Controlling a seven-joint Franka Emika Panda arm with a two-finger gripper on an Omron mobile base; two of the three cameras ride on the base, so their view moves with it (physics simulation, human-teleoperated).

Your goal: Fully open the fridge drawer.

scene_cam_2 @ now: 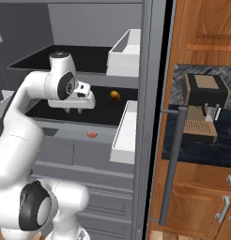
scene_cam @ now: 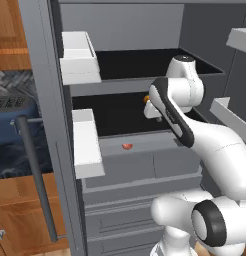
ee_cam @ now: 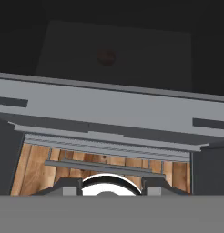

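The fridge drawer (scene_cam: pixel 145 167) is a wide, shallow matte grey box with a plain flat front, at the centre of the left base view. A small red item (scene_cam: pixel 127 146) lies on its flat top. Above, the gripper (scene_cam_2: pixel 73 110) hangs over the dark shelf (scene_cam_2: pixel 101 115); whether its fingers are parted cannot be told. An orange fruit (scene_cam_2: pixel 115 95) sits nearby. White door bins (scene_cam_2: pixel 125 133) flank the opening. A coffee machine (scene_cam_2: pixel 204 105) stands among wooden cabinets (scene_cam_2: pixel 202 28) at right.
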